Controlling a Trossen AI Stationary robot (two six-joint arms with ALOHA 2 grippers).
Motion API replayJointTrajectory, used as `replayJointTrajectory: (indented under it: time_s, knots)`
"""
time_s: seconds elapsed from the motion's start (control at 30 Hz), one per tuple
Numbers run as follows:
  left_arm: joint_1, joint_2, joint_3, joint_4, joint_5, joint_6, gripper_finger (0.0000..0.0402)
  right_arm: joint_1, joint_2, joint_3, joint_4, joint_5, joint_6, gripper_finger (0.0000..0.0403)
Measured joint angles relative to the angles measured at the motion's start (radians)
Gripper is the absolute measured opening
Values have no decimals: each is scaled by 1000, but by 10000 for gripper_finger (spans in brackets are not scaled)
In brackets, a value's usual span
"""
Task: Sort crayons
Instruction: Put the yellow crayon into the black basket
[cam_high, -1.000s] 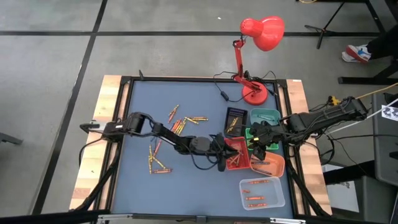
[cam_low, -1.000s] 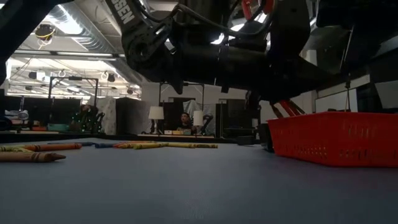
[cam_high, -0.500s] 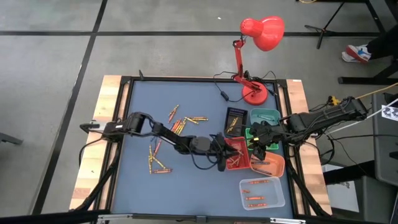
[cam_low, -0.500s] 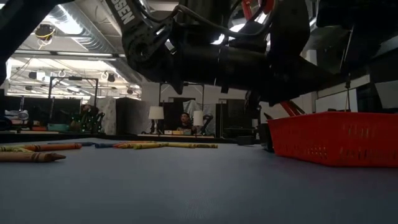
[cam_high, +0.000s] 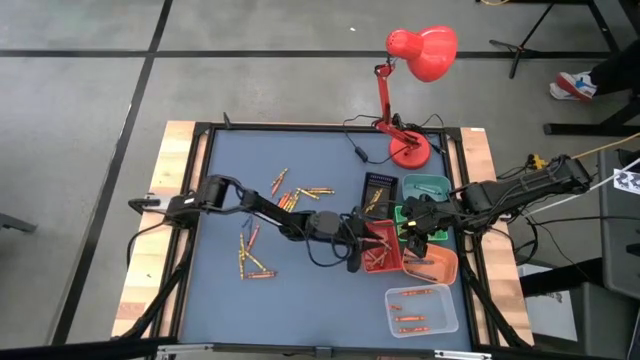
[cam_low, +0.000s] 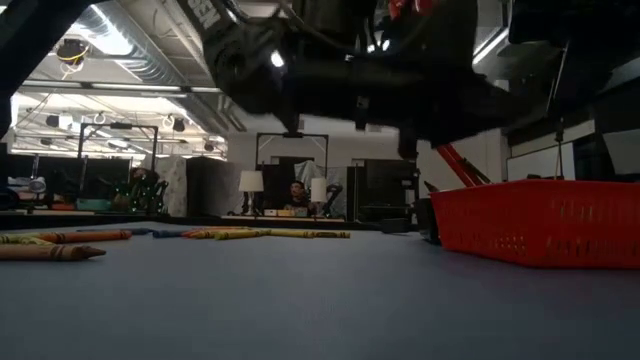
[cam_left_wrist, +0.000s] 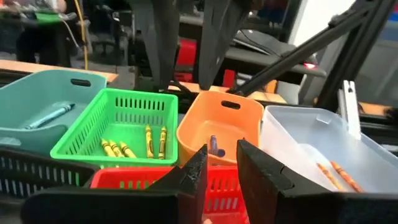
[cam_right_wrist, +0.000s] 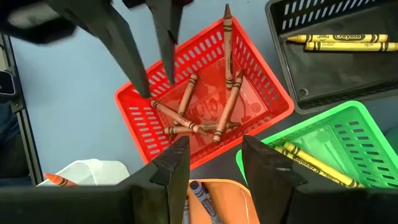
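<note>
Several crayons (cam_right_wrist: 205, 115) lie in the red basket (cam_right_wrist: 267, 87), and one leans upright on its far wall. Loose crayons lie on the blue table in two groups (cam_high: 290, 195) (cam_high: 250, 258). My left gripper (cam_left_wrist: 222, 171) is level over the red basket's near rim, open, with nothing between its fingers; the right wrist view shows it (cam_right_wrist: 155, 78) from above. My right gripper (cam_right_wrist: 214, 155) is open above the orange and green baskets and points steeply down.
Beside the red basket stand a green basket (cam_left_wrist: 118, 124) with yellow crayons, an orange basket (cam_left_wrist: 227, 118), a teal basket (cam_left_wrist: 37, 112), a black basket (cam_high: 377, 190) and a clear tray (cam_high: 422, 308). A red desk lamp (cam_high: 410, 150) stands at the table's far edge.
My left arm has risen a little above the red basket and shifted slightly toward the table's far edge. My right arm has kept still.
</note>
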Motion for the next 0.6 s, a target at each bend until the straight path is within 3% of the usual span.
replayJointTrajectory:
  time_s: [0.2,0.47,0.6]
  knots:
    - [23,-130,0,-258,77,1,73,0,0,0,0,0,0,145]
    - [67,-344,0,-749,80,30,73,1,0,0,0,18,0,145]
    - [98,-427,0,-960,66,120,73,1,0,-1,-1,42,0,145]
